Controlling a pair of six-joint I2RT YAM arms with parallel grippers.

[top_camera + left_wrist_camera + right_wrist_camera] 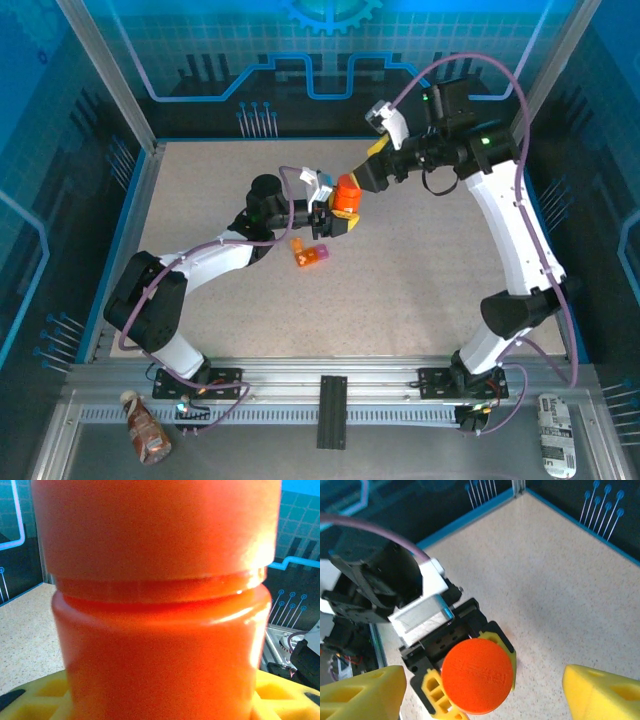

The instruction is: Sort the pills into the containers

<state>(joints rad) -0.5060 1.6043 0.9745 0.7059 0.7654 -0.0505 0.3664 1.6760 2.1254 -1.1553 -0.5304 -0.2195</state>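
Observation:
An orange bottle (pixel 347 195) with an orange cap (pixel 477 675) is held upright above the table, and my left gripper (pixel 338 216) is shut on its body. The left gripper's yellow fingers (pixel 434 694) flank the bottle below the cap. Up close in the left wrist view, the bottle (pixel 160 605) stands between the yellow finger pads (pixel 280 695). My right gripper (pixel 365 170) hovers open just above the cap, its yellow fingertips (pixel 602 692) wide apart on either side. The containers (pixel 308 254), a small orange box with a pink-purple end, lie on the table just below the bottle. No pills can be seen.
The speckled table (pixel 430 290) is ringed by blue walls. A brown packet (pixel 147 428) and a white packet (pixel 555 435) lie on the metal frame in front of the arm bases.

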